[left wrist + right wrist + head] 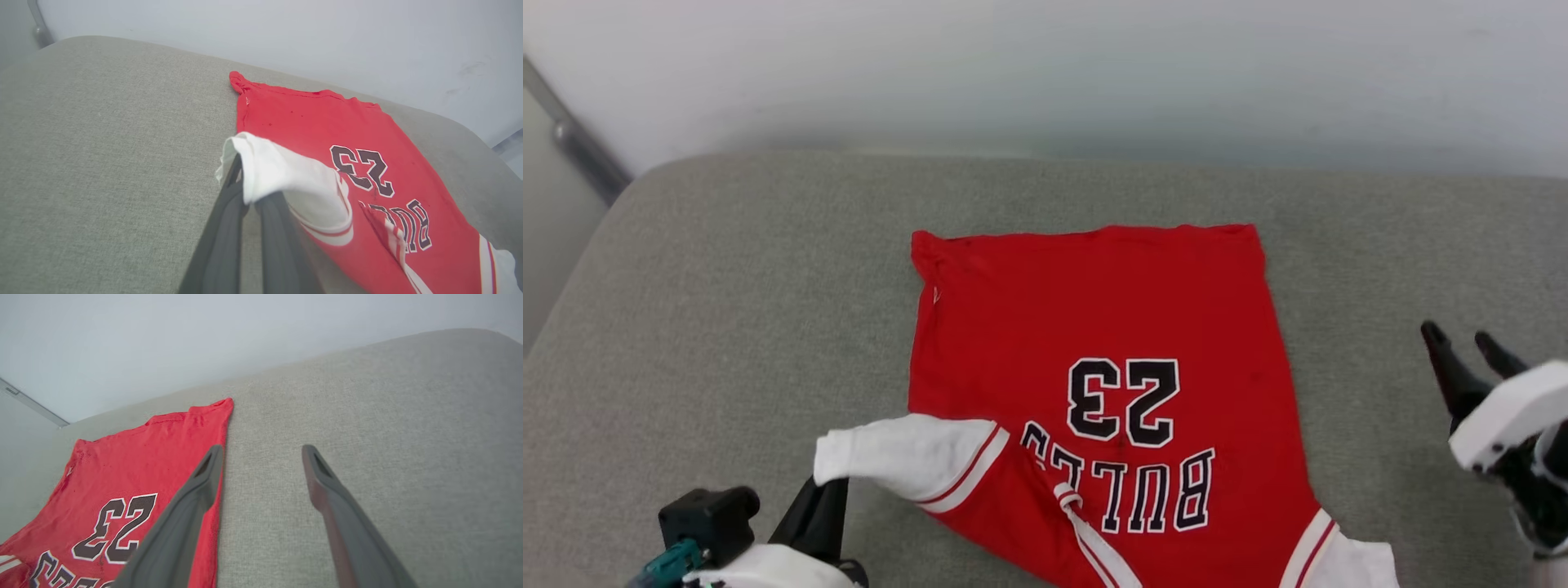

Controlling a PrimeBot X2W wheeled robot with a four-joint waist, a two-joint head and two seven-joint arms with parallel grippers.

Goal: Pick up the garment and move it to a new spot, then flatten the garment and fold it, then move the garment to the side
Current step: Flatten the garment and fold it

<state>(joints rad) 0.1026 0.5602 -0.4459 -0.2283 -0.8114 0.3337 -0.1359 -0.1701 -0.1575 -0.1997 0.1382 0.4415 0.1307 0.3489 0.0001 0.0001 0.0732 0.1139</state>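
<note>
Head view: the jersey (1094,327) lies spread on a grey cushion (727,327), print up, its hem at the far side and its collar at the near edge, so the "23" and "BULLS" read upside down. At the near left, the left gripper (832,490) is closed on the tip of a white sleeve (907,453) and holds it raised off the cushion, pulled out to the left. The other sleeve lies at the near right edge. The right gripper (1459,336) hangs at the right, well apart from the jersey, jaws spread wide and holding nothing. A pale wall (1045,65) stands behind the cushion. Left wrist view: the left gripper (245,192) has its two dark fingers pressed together, with the sleeve (286,171) pinched between them and draped over their tips; the red body lies to the right. Right wrist view: the right gripper (262,451) is fully parted and empty above bare cushion (388,416), with the jersey (135,457) to its left.
</note>
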